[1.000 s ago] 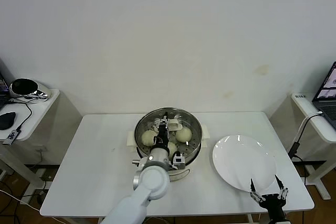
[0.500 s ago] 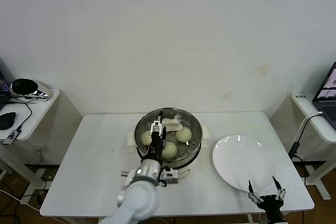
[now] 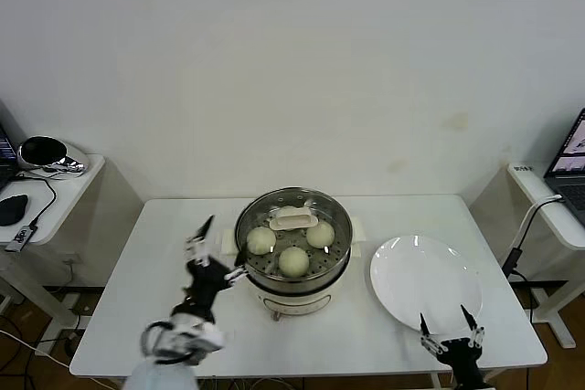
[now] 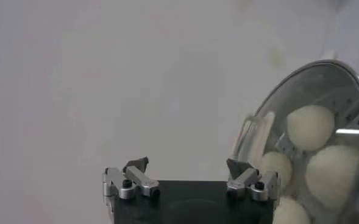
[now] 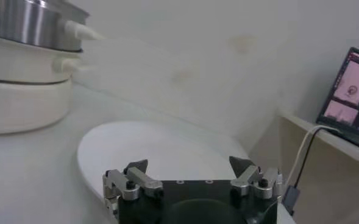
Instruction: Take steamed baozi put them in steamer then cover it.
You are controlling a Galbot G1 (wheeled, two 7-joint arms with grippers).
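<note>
Cover (image 3: pixel 292 218) sits on steamer (image 3: pixel 294 276) — just right of left gripper (image 3: pixel 208 246), jaws open, empty; right gripper (image 3: pixel 450 328) open, farther, by plate (image 3: pixel 402 303)

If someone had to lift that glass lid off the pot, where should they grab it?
By the cream handle at the centre of the lid, coming straight down from above. It is a raised narrow bar that fingers can pinch; the glass around it is wide and smooth.

The left tool (image 3: pixel 212 246) has let go of the cover (image 3: pixel 293 223), opened, and drawn back left of the steamer (image 3: pixel 294 273).
</note>
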